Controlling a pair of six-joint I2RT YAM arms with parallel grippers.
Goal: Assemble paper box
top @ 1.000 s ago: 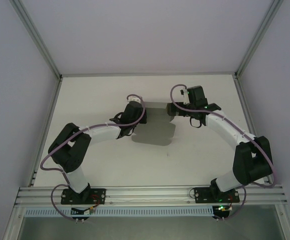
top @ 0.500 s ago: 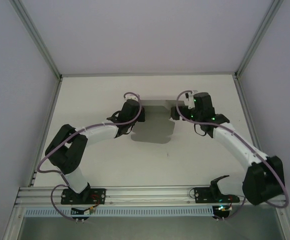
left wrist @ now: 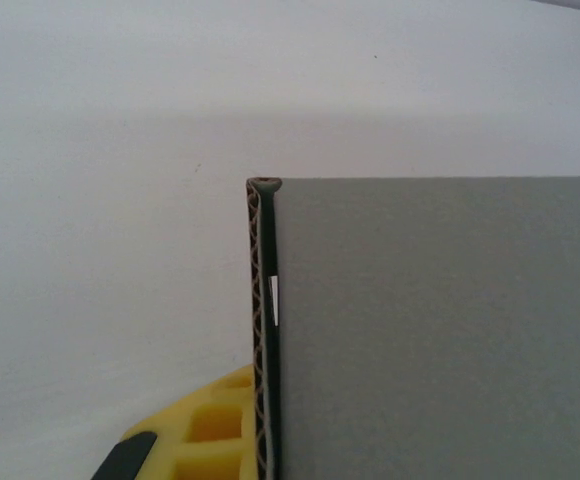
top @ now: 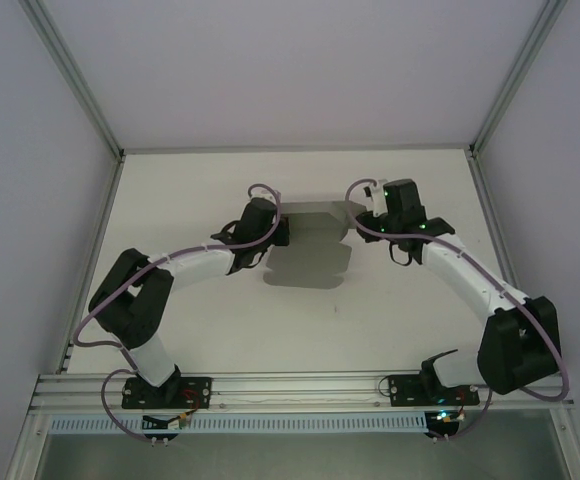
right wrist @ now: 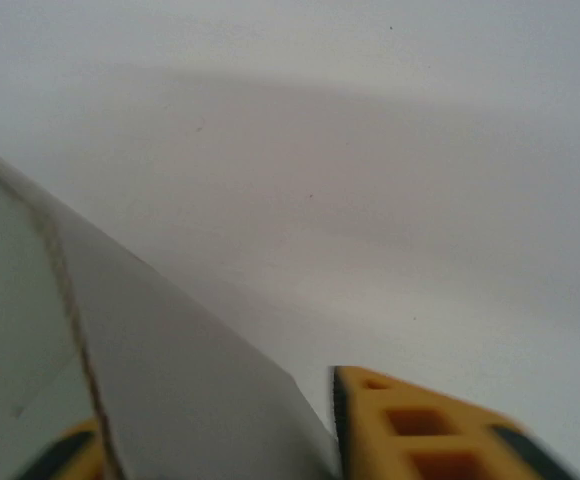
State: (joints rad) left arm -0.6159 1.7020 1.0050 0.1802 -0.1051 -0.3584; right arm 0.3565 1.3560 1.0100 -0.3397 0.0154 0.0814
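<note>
The paper box (top: 310, 262) is a grey cardboard sheet lying mid-table, its far part lifted between the two arms. My left gripper (top: 280, 230) is shut on the sheet's left edge. In the left wrist view the corrugated edge (left wrist: 262, 330) runs upright beside one yellow finger (left wrist: 210, 430), and the grey face (left wrist: 440, 330) hides the other finger. My right gripper (top: 356, 222) is at the sheet's right side. In the right wrist view a slanted grey flap (right wrist: 170, 380) lies between its two yellow fingers (right wrist: 420, 435), the right pad touching it.
The white table (top: 220, 320) is bounded by grey walls and aluminium posts (top: 100, 130). An aluminium rail (top: 300, 385) with the arm bases runs along the near edge.
My right gripper has moved slightly outward at the box's right side and closed from wide open onto the flap. The left gripper, still shut on the sheet, has shifted slightly farther away.
</note>
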